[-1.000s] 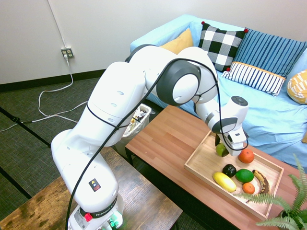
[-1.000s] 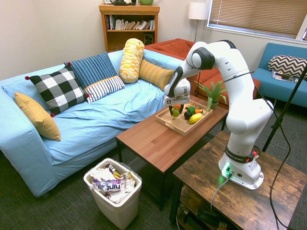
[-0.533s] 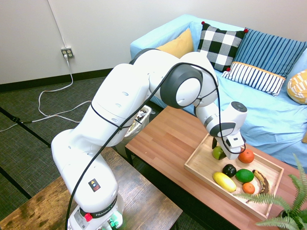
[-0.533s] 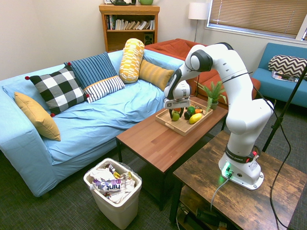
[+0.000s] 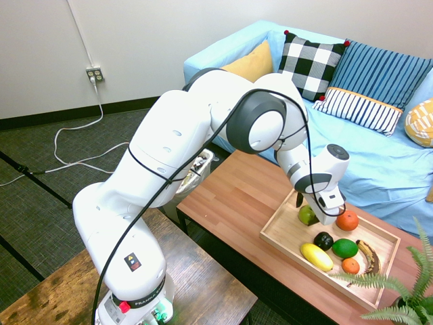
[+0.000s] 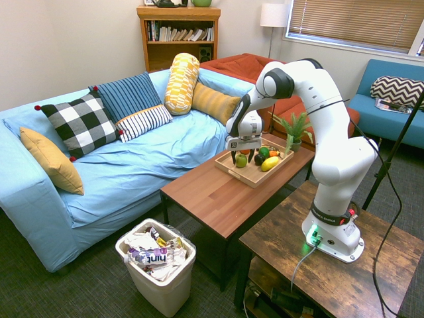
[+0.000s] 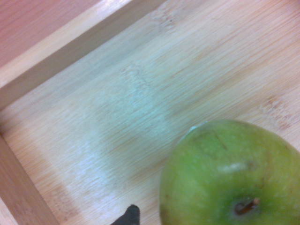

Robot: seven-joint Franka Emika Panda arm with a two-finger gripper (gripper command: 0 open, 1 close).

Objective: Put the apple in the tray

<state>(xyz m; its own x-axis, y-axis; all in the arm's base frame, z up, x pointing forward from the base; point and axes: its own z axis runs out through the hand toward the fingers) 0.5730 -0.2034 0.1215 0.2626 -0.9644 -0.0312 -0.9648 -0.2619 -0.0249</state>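
The light green apple [image 5: 308, 216] rests on the floor of the light-wood tray [image 5: 284, 234], in the corner nearest the arm. My gripper [image 5: 309, 208] points down right over it, open, with one dark finger standing off each side of the fruit. From the other side, the apple [image 6: 242, 159] sits between the spread fingers of the gripper [image 6: 241, 158] at the near end of the tray [image 6: 246, 176]. The wrist view shows the apple [image 7: 229, 178] stem-up on the tray's bare wood [image 7: 140, 93], close to two rims.
The tray also holds an orange [image 5: 347, 220], a dark avocado [image 5: 324, 240], a green lime-like fruit [image 5: 345, 248], a long yellow fruit [image 5: 316, 256] and a dark banana [image 5: 369, 256]. A potted fern [image 5: 406, 288] stands beyond it. A white wastebasket [image 6: 157, 264] stands by the coffee table [image 6: 212, 192].
The gripper came down a little with the apple into the tray corner. Its fingers then spread apart, and the apple now lies free on the tray floor.
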